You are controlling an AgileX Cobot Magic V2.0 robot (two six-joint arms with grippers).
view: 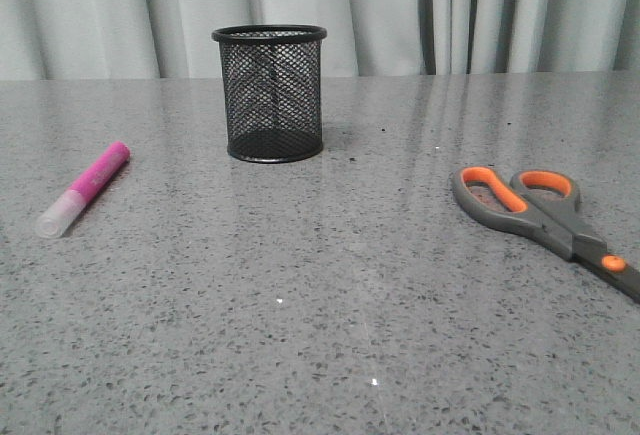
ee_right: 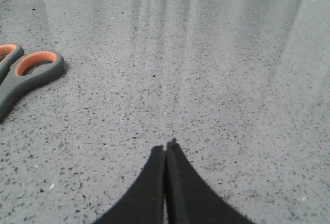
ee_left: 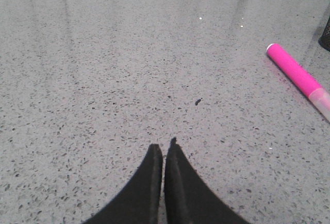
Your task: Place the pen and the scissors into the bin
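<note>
Both grippers are seen only in the wrist views: the left gripper [ee_left: 163, 152] is pressed together with nothing between its fingers, and the right gripper [ee_right: 165, 149] is likewise closed on nothing, each held over bare counter [view: 320, 335]. The pen [view: 84, 189] is laid flat at the left of the front frame, its whitish cap toward the lower left. The scissors [view: 545, 213] are laid flat at the right edge, loops toward the centre, blades cut off by the frame. The bin [view: 271, 93] is stood upright at upper centre, between the two and well apart from both. Pale curtains [view: 400, 10] are seen behind the counter.
</note>
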